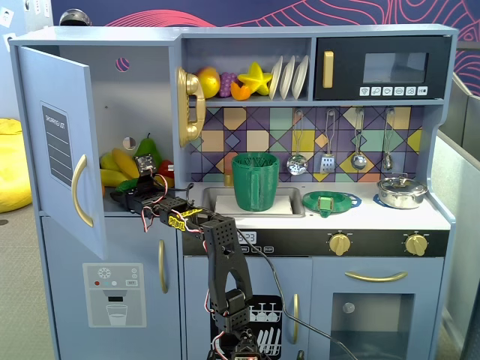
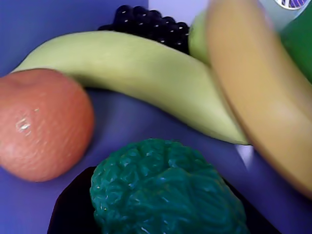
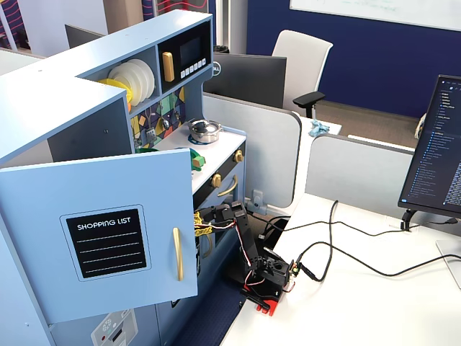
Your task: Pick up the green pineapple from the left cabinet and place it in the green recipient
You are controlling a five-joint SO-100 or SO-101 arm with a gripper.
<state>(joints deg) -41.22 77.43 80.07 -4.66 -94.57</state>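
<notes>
Three views covered your station. Item: the tall light blue-grey toy fridge cabinet (image 1: 146, 112) stood with its door (image 1: 60, 150) swung wide, gold handle and grey "shopping list" label facing out in both fixed views (image 3: 108, 245). Item: your black arm (image 1: 221, 255) reached up from its base on the table (image 3: 346, 303) into the open compartment, wrist end (image 1: 139, 196) at the shelf. Item: the small bright green bumpy plastic pineapple (image 2: 165, 195) filled the lower centre of the wrist view, lying on the compartment floor with a dark part of the fingers (image 2: 73, 209) showing beside and beneath it; the fingers were clenched on it. Item: one orange round plastic fruit (image 2: 41, 124) sat left of the pineapple in the wrist view, close by. Item: two yellow plastic bananas (image 2: 146, 80) lay behind, with a dark purple grape cluster (image 2: 146, 24) beyond them. Item: the tall dark green ribbed plastic cup (image 1: 255, 181) stood upright in the sink (image 1: 292, 204), well apart from the arm's wrist end. Item: a flat green round strainer dish (image 1: 330, 202) lay just right of the sink in a fixed view.
</notes>
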